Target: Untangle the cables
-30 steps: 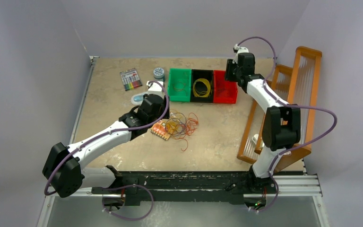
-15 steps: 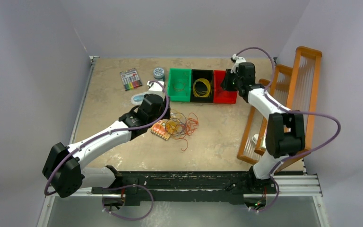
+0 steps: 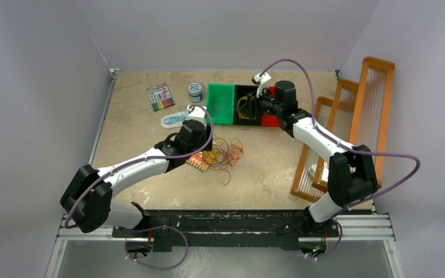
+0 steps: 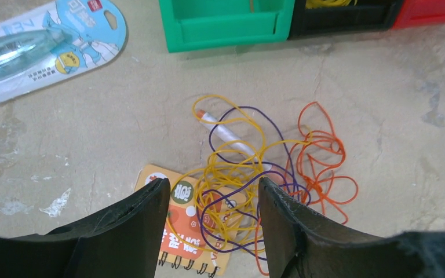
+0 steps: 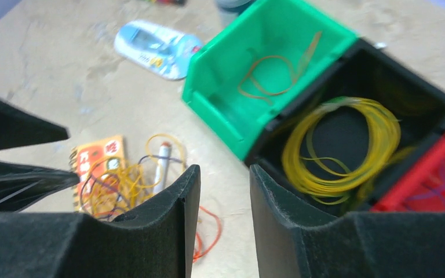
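2 grippers hang over a tan table [image 3: 133, 127]. The left gripper [image 4: 213, 191], jaws spread wide and holding nothing, hovers just above the cables [image 4: 249, 168]. They form a loose yellow, purple and orange tangle near the table's middle, lying partly over a small orange notebook [image 4: 182, 229] and a white pen [image 4: 227, 132]. Farther back, the right gripper [image 5: 225, 179], jaws parted with nothing between them, hangs above a green bin [image 5: 214, 116], a black bin [image 5: 408, 78] containing a yellow coil [image 5: 376, 124], and a red bin [image 5: 423, 174].

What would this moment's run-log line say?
left tool: open above cables | right tool: open, empty, by black bin | cables: tangled, partly over orange notepad
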`<state>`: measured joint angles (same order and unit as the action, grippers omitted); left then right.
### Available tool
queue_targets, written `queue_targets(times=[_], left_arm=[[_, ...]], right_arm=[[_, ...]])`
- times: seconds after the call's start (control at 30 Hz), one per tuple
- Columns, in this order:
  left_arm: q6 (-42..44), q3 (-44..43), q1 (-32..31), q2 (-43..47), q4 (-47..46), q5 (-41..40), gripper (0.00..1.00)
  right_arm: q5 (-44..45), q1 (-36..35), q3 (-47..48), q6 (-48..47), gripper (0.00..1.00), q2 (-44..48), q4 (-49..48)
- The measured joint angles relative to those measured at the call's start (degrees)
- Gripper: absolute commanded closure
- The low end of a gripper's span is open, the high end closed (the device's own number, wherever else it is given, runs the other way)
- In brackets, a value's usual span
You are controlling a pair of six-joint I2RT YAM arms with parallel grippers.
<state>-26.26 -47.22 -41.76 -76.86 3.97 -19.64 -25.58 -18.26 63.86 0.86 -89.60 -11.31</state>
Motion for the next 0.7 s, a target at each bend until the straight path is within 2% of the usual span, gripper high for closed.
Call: queue_targets(times=[0.1,0.37,0.57,0.7], left_arm=[[0.5,1.2,0.0,-1.9,-0.7,0.1,0.43],[0.6,5.3,0.0,-5.4,-4.5,2.6,0.47],[1.4,5.3,0.0,-9.1,-6.2,4.2,0.57],[1.8,5.2,0.1,-9.7,-6.0,3.8,0.67]], right_arm=[[-1.1,-2.5,-0.6,-0.8,0.6,-1.3,0.5],[-1.1,-1.9,-1.8,-0.8,0.59,-1.3,0.0],[-1.1,-1.9,-1.8,-0.7,0.6,-1.3,-0.3],[-1.2,-1.9,-1.8,-0.4,0.6,-1.3,-0.7]])
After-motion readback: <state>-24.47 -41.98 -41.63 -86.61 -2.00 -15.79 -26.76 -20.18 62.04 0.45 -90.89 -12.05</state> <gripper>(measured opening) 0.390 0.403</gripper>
